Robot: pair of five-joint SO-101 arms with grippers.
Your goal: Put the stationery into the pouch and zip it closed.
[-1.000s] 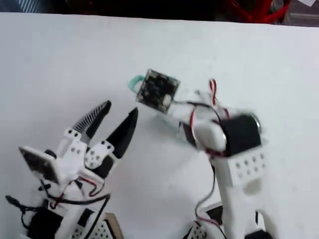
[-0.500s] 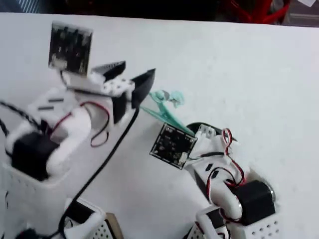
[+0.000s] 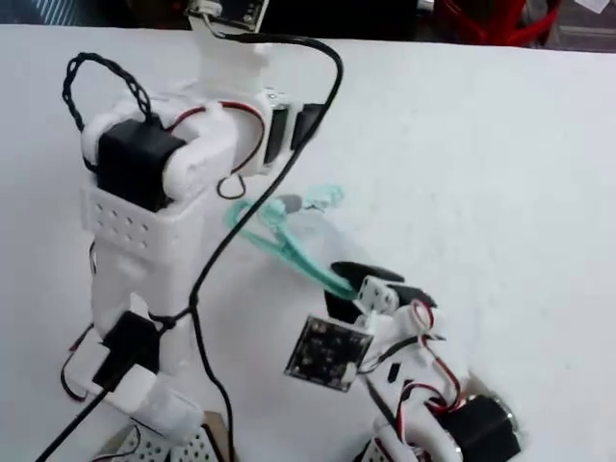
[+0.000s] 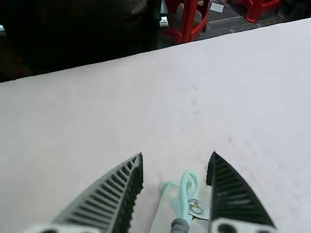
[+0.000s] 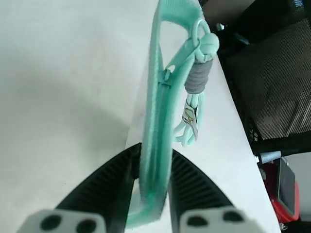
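Note:
The pouch (image 3: 289, 245) is see-through with a mint zip edge (image 5: 158, 97) and lies on the white table (image 3: 500, 173) in the middle. Its mint pull cord (image 3: 327, 198) with a grey bead (image 5: 199, 77) sits at the far end. My right gripper (image 3: 361, 284) is shut on the near end of the zip edge, the fingers (image 5: 121, 179) pinching the mint strip. My left gripper (image 4: 177, 156) hovers open just above the pull cord (image 4: 187, 194), one finger on each side. In the high view the left gripper (image 3: 294, 125) sits just beyond the pouch.
The table's far edge (image 4: 160, 48) runs behind the pouch, with red stools (image 4: 194, 19) and a dark mesh chair (image 5: 272, 87) beyond it. A brown block (image 3: 217, 433) lies by the arm bases at the near edge. Open table stretches to the right.
My left arm has swung from the near left out over the pouch's far end. My right gripper has drawn the pouch back toward the near edge.

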